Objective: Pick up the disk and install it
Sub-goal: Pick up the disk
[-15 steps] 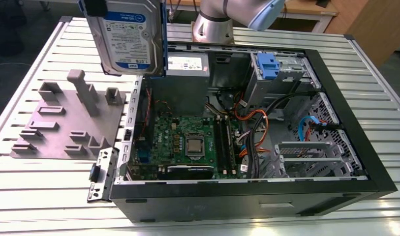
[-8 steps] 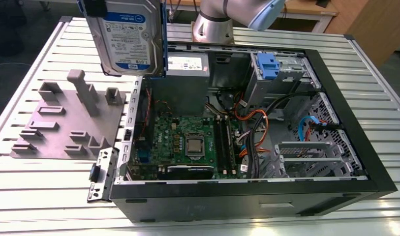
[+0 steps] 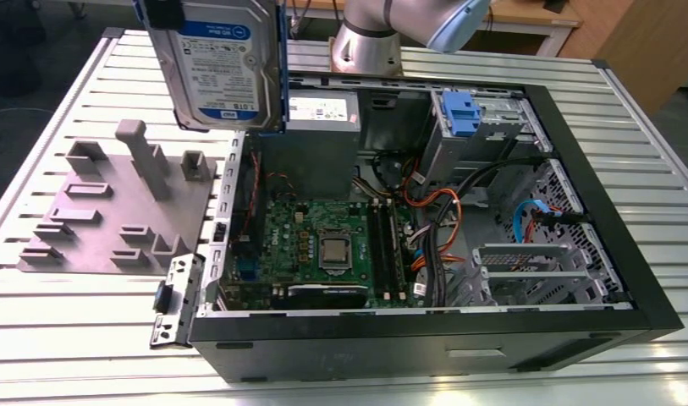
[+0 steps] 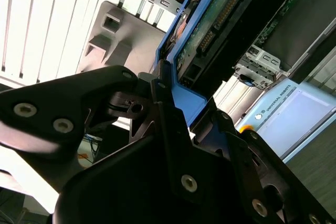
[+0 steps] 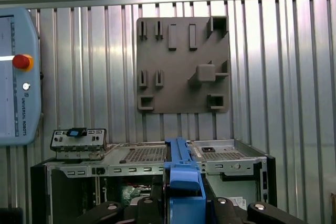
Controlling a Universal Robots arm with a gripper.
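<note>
Disk [image 3: 217,63]: lifted clear of the surface, standing on edge. White-and-blue label faces the exterior view. Blue bracket [image 3: 280,76] runs down its edge on the exterior view's right. In that view it sits at the top, over the far corner of the open computer case [image 3: 614,254] at the exterior view's left. The disk's lower edge overlaps the grey power supply [image 3: 319,127].

Second wrist view: the disk's green circuit-board underside [image 4: 223,9] and connector row, blue bracket [image 4: 181,93] along its near side.

Tool [image 4: 184,106]: black fingers [image 4: 165,114] closed on the blue bracket, disk gripped. In the first wrist view the tool [image 5: 184,203] clamps the bracket [image 5: 184,174] from both sides.

Case lies on its side, open upward, on a slatted aluminium surface [image 3: 50,338]. Inside: green motherboard [image 3: 321,245], orange and black cables [image 3: 434,203], metal drive cage with a small blue latch [image 3: 461,114] toward the far side.

Grey fixture plate [image 3: 84,228] with upright pegs lies flat on the surface just beside the case, at the exterior view's left.

Arm base [image 3: 366,46] stands behind the case. A teach pendant [image 5: 16,77] with a red button lies on the surface, apart from the case.
</note>
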